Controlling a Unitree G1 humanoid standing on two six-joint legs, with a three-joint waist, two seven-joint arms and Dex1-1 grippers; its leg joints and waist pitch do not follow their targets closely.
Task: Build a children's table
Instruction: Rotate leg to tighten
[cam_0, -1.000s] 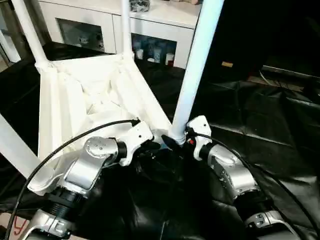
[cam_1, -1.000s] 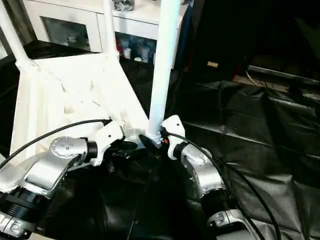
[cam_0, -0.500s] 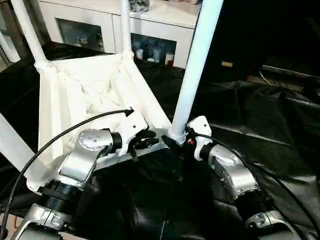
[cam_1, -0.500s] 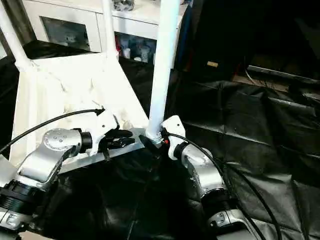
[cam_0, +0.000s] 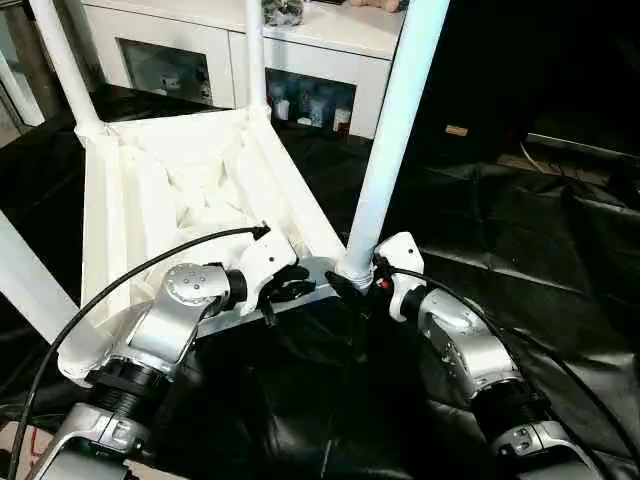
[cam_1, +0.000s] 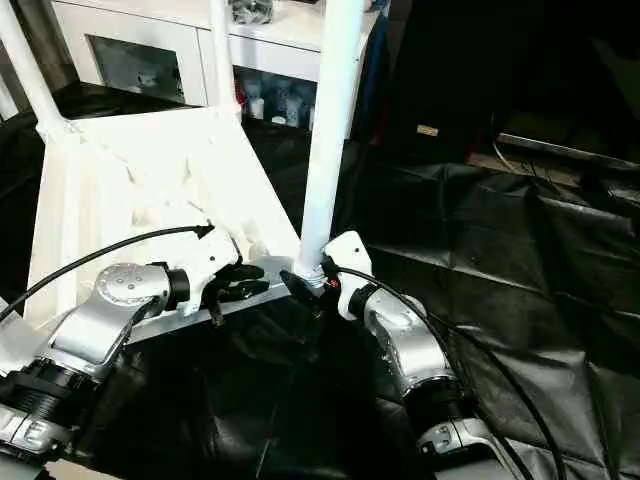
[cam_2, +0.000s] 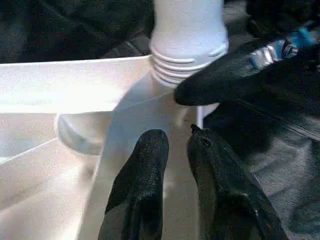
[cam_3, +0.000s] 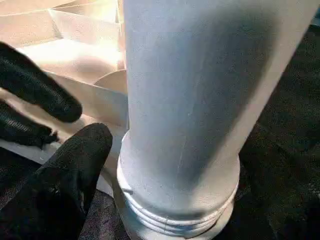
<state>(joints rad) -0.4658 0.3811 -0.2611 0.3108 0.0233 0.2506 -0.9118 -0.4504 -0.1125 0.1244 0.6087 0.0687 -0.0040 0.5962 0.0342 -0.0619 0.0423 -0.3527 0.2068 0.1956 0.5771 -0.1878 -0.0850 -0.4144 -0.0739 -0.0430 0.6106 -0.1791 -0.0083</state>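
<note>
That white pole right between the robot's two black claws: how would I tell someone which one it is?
Find the upturned white tabletop on the black sheet. Poles rise from its corners; this leg stands in the near right corner. It alone has the right gripper around its ribbed base, the left gripper beside it.

Light falls from overhead and pools on the white children's table (cam_0: 190, 180), whose ribbed underside is so bright that the ribs wash out into glare near its middle. The black sheet (cam_0: 520, 250) on the floor soaks up nearly everything, showing only dull grey sheen along its creases, and the far right of the room is close to pure dark. The white cabinet (cam_0: 300, 40) behind is evenly lit. Silver forearms carry small hot highlights. Up close, the leg (cam_3: 190, 100) is soft and out of focus, shaded down one side, and the left gripper's fingers (cam_2: 145, 185) throw a bluish shadow on the plastic.
</note>
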